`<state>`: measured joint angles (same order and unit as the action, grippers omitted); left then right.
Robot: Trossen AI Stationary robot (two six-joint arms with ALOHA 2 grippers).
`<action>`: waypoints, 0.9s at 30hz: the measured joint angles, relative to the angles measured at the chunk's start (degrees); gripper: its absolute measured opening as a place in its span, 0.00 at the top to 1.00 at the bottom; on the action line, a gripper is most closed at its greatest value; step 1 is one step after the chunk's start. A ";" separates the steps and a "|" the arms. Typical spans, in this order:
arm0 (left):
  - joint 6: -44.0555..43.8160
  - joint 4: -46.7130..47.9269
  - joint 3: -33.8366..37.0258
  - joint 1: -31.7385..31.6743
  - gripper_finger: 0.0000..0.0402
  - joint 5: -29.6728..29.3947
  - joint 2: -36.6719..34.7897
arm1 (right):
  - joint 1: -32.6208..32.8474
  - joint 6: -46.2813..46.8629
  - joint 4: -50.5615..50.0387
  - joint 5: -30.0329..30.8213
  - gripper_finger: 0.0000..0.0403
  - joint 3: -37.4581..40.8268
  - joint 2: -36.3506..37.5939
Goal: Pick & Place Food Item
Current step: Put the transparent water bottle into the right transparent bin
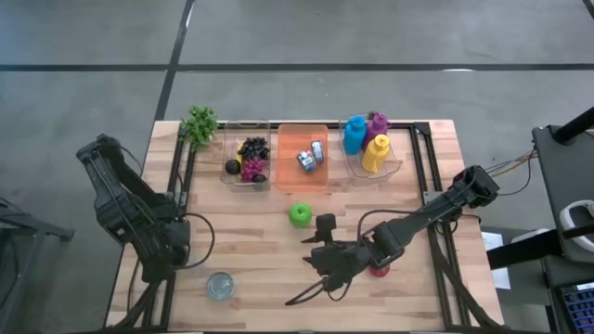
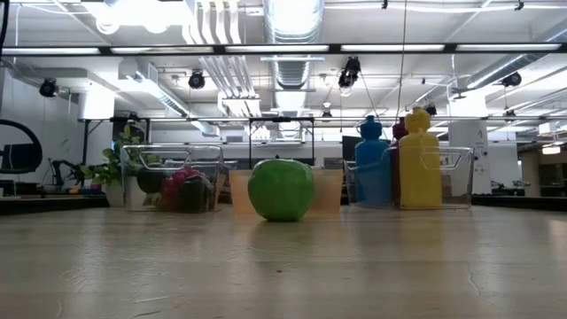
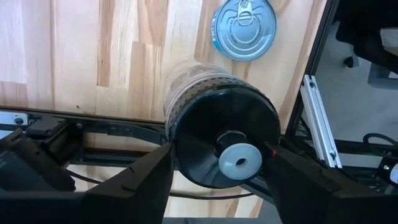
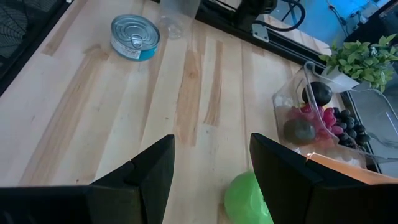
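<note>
A green apple (image 1: 299,214) (image 2: 281,189) rests on the wooden table near its middle. My right gripper (image 1: 325,255) hovers open just on the near side of it; the apple (image 4: 247,198) shows low between its fingers, untouched. My left gripper (image 1: 172,246) points down over the table's left edge. It stands open around a clear cylinder with a black round top (image 3: 225,148) that has a white hub. A tin can (image 1: 220,286) (image 3: 244,29) stands upright near the front left. My left gripper comes from above, one finger (image 3: 146,171) at each side of the cylinder's black top (image 3: 186,155). The finger ends stand right at its rim, and I cannot tell whether they touch it.
Along the far edge stand a clear bin of grapes and dark fruit (image 1: 246,160), an orange bin with small cans (image 1: 306,156), and a clear bin of coloured bottles (image 1: 371,147). A green plant (image 1: 200,125) sits at the far left. A red thing (image 1: 379,269) lies under my right arm.
</note>
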<state>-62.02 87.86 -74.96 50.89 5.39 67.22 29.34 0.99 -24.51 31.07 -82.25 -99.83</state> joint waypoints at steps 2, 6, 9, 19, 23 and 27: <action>0.21 0.02 0.00 0.00 0.41 0.00 0.00 | 0.00 0.01 -0.03 0.00 0.49 0.01 0.00; 0.26 -0.16 0.02 0.00 0.42 0.00 0.00 | -0.01 0.65 -0.04 0.02 0.49 0.02 0.00; -1.03 -0.44 0.02 0.00 0.42 0.02 0.00 | 0.00 2.46 -0.04 0.03 0.49 0.02 0.00; -0.86 -0.57 0.02 0.00 0.50 0.03 0.00 | -0.04 3.43 -0.04 0.07 0.49 0.02 0.00; -0.87 -0.60 -0.01 0.00 0.59 0.20 0.00 | -0.04 4.29 -0.04 0.07 0.49 0.02 0.00; -0.87 -0.66 -0.06 0.00 0.68 0.20 -0.02 | -0.02 4.59 -0.04 0.07 0.49 0.04 0.00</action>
<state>-62.89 87.20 -75.02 50.89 5.58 67.20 29.32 5.58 -24.56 31.14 -82.21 -99.83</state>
